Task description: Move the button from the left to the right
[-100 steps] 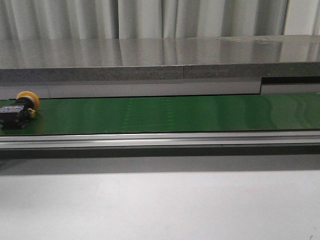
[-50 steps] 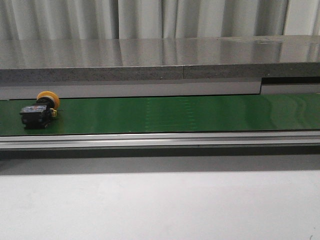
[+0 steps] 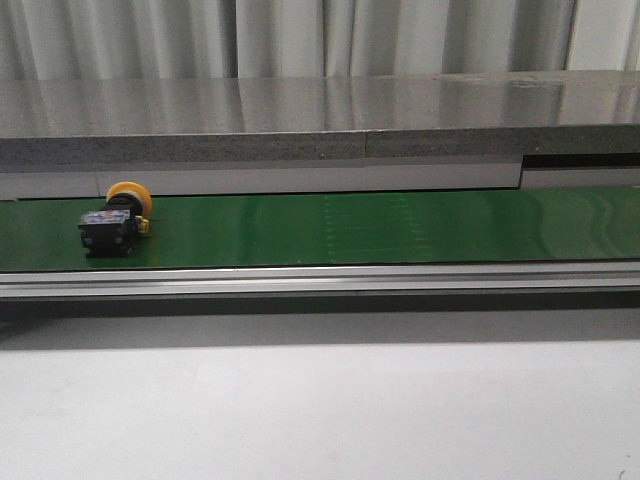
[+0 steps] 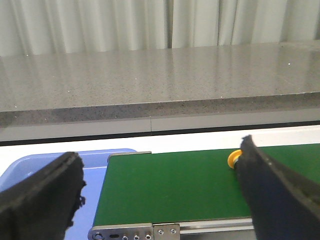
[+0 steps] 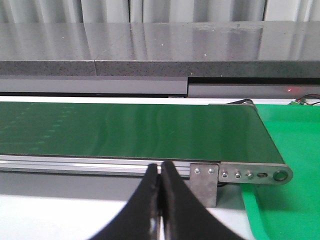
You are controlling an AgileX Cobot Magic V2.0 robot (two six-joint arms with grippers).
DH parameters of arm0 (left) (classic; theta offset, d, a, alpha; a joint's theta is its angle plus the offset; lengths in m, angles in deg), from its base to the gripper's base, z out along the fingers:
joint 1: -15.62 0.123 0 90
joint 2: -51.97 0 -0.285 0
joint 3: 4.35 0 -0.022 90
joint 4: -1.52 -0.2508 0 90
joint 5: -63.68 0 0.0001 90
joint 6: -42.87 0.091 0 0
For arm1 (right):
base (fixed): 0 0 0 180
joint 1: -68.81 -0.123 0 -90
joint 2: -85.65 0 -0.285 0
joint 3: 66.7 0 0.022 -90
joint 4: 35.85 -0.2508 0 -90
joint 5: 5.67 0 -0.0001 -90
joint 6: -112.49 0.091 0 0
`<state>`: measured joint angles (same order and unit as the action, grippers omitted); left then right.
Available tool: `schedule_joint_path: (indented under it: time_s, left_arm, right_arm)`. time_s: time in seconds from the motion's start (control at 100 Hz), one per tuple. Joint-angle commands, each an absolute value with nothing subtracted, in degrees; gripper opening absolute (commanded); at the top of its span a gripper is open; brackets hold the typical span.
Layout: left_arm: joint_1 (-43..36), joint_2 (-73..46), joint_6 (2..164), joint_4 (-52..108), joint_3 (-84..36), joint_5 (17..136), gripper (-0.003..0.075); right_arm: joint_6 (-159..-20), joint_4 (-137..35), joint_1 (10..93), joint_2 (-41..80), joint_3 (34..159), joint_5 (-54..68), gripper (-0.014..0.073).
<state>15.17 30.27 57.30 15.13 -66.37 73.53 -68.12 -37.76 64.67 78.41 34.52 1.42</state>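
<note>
Carried rightward along the green belt but still near its left end, the button lies untouched; left gripper spread, right gripper pressed together, so time the pickup downstream

A grey stone ledge runs along the far side of the green conveyor belt, walling off any approach from behind, while an aluminium rail edges the near side. Above the belt the space is open along its whole length. The button lies on its side near the belt's left end, nothing beside it. The white bench in front is bare. A blue tray adjoins the belt's left end, a green mat its right.
</note>
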Motion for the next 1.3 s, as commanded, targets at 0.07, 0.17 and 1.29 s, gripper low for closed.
schedule_joint_path:
  time_s: [0.07,0.17,1.29]
  left_arm:
    - [14.84,29.79,57.42,15.59,-65.4,68.66,0.0599]
    - [14.84,29.79,57.42,15.59,-66.24,68.55,0.0595]
    - [14.84,29.79,57.42,15.59,-67.54,68.45,-0.002]
  right_arm:
    - [-68.25,-38.0,64.73,79.55,35.34,-3.49,-0.0068]
    - [-68.25,-38.0,64.73,79.55,35.34,-3.49,-0.0068]
    - [-68.25,-43.8,64.73,77.46,43.3,0.73,-0.0068]
